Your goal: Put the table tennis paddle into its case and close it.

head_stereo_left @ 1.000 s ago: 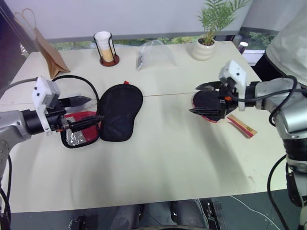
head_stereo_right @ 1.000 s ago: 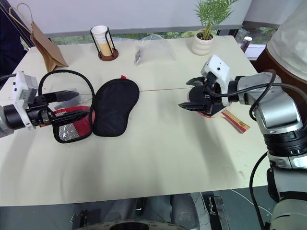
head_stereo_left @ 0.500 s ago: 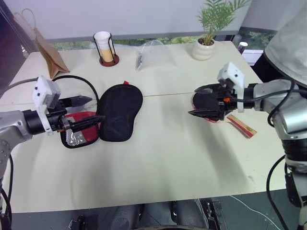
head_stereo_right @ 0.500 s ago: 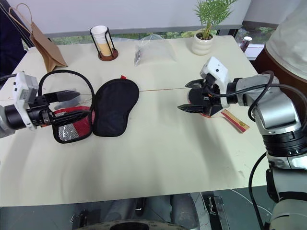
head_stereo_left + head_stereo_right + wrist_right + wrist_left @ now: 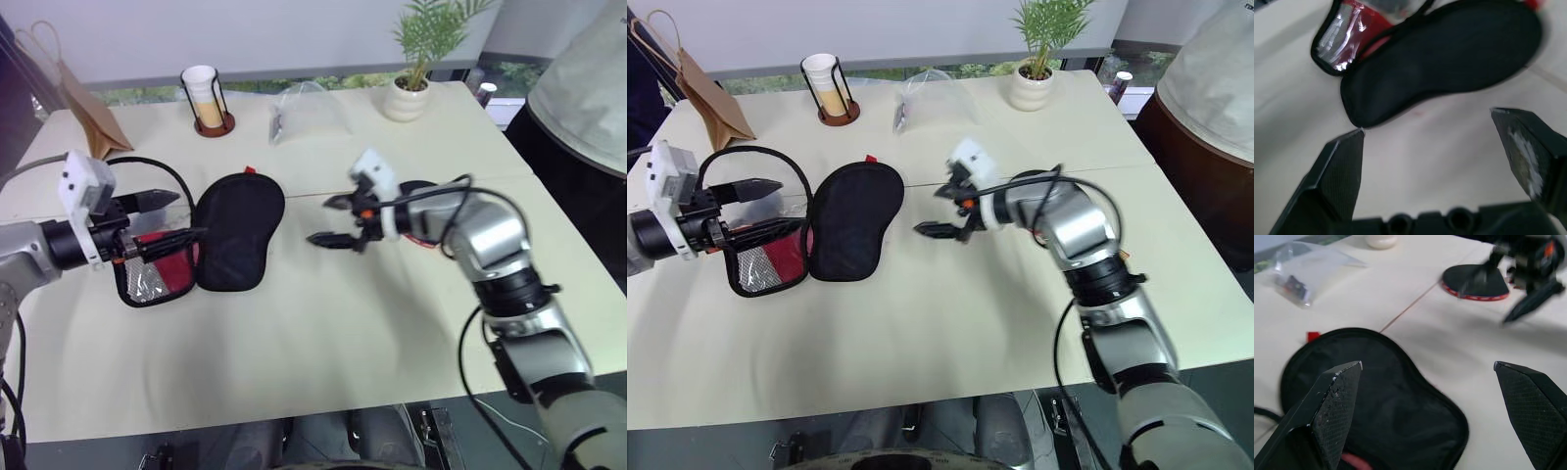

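Both grippers stand with fingers apart, holding nothing: my left gripper [image 5: 167, 217] over the open, paddle-shaped black fabric case with red lining [image 5: 230, 230], my right gripper [image 5: 335, 221] above bare bench [image 5: 323, 323] between case and paddle. Farther right, the black-faced, red-edged table tennis paddle [image 5: 1476, 281] lies flat on the bench, unloaded. Judged step: loading not begun. Next move: bring my right gripper farther left, to the case's right edge.

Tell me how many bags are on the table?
2: a brown paper bag at the far left corner, and a clear plastic bag at the far edge, between the cup holder and the potted plant.
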Available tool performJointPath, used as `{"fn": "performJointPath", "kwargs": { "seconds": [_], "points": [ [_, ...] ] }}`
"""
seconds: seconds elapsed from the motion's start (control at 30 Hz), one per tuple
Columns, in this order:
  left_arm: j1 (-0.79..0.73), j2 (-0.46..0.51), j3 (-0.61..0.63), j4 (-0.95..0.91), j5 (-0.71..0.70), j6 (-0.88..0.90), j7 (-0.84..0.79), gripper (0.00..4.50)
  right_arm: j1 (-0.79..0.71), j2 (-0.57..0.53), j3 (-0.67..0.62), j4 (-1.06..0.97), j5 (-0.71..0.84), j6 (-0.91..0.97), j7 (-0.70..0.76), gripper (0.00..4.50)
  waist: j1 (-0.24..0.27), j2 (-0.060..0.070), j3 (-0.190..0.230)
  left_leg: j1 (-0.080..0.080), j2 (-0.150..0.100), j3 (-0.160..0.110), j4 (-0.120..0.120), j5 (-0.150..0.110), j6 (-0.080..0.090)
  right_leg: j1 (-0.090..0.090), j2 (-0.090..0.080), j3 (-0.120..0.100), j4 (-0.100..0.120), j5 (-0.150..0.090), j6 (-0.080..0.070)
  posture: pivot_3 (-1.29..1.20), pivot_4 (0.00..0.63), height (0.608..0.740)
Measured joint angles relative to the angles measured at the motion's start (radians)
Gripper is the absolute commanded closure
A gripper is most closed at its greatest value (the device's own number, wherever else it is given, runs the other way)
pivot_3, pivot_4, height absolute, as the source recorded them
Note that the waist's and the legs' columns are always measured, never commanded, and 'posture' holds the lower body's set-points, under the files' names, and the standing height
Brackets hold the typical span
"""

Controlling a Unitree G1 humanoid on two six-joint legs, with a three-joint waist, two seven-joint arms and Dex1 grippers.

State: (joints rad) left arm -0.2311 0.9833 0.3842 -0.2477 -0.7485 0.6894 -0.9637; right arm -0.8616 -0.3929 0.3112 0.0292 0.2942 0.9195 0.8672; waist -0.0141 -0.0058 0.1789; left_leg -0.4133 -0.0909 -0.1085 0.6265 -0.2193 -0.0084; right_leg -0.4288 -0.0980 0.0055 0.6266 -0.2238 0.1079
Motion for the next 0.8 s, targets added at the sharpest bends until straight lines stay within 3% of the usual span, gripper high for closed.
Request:
{"fn": "performJointPath", "kwargs": {
  "seconds": [0.27,0.8],
  "points": [
    [0.033,0.004,0.034,-0.027,0.002,0.002,0.008,0.0,-0.061,0.22,0.062,0.227,-0.073,0.066,-0.155,0.05,-0.002,0.0,0.0,0.0,0.0,0.0,0.0,0.001,-0.002,-0.001,0.001,0.0,0.002,0.0,0.0,0.0,0.15,0.74],
    [0.059,0.005,0.054,-0.071,-0.005,0.022,0.031,0.0,-0.074,0.4,0.064,0.417,-0.129,0.0,-0.233,0.05,-0.031,-0.001,-0.001,0.006,0.001,-0.001,-0.008,0.004,-0.006,-0.001,0.003,0.002,0.004,0.0,-0.001,0.0,0.15,0.74]
  ]
}}
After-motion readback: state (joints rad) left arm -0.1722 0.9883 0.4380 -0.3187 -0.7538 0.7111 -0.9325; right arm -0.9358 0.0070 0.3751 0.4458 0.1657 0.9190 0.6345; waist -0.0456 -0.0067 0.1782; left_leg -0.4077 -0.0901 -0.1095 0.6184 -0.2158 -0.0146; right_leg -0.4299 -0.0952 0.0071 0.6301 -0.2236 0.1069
